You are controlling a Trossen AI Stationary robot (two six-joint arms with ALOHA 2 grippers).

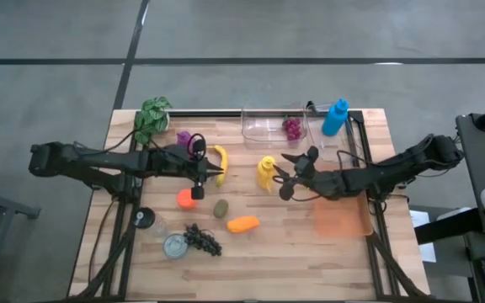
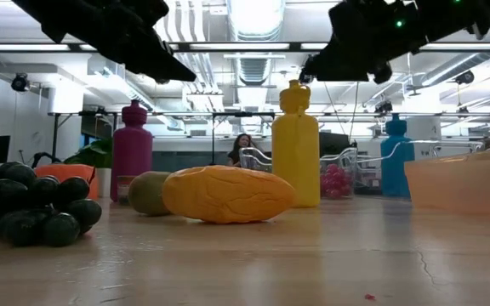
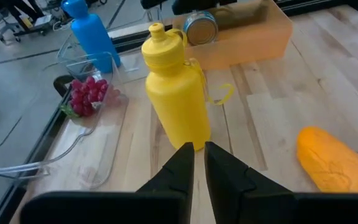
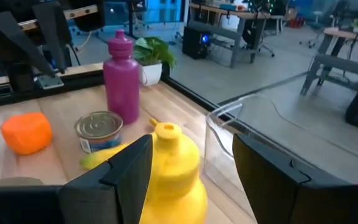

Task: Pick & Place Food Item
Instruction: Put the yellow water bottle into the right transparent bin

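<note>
Two grippers mid-frame: yellow bottle (image 1: pixel 266 172) between them, right gripper (image 1: pixel 286 175) jaws wide beside it; left gripper (image 1: pixel 198 183) nearly closed, empty.

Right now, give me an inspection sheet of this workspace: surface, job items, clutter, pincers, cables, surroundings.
Surface: wooden slat table, dry.
Job's things: orange oval food piece; greenish kiwi-like fruit; dark grape bunch; red grapes in clear plastic tray.
Clutter: yellow plastic bottle, blue bottle, metal can.
Pincers: left pincer shut, empty; right pincer open at the yellow bottle.
Cables: along both arms.
Surroundings: person in background.
</note>
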